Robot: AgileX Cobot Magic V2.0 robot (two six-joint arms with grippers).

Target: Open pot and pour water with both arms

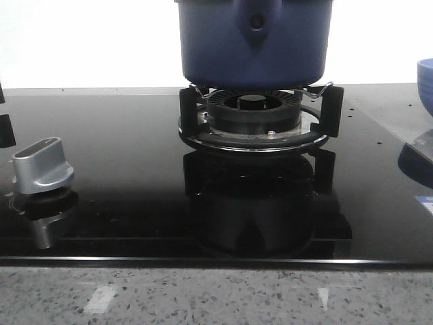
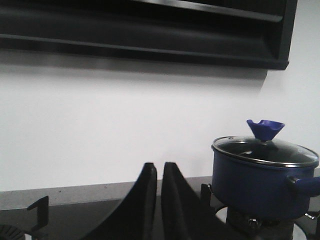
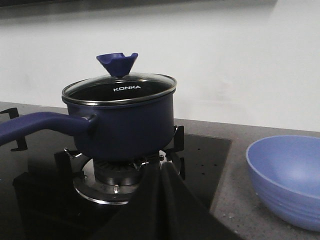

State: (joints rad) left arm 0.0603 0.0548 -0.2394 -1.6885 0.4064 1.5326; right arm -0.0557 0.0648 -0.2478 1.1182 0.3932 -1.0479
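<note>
Sitting lidded on the burner (image 1: 254,118), the pot (image 3: 125,122) lies beyond both narrow, empty claws (image 3: 161,172) (image 2: 159,172).

A kitchen: gas burner (image 1: 254,115) in black glass hob (image 1: 122,189), stone counter (image 1: 203,294).

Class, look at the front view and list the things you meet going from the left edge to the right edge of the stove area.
Silver control knob → burner ring with the dark blue pot standing on it → lighter blue bowl at the right edge.
</note>
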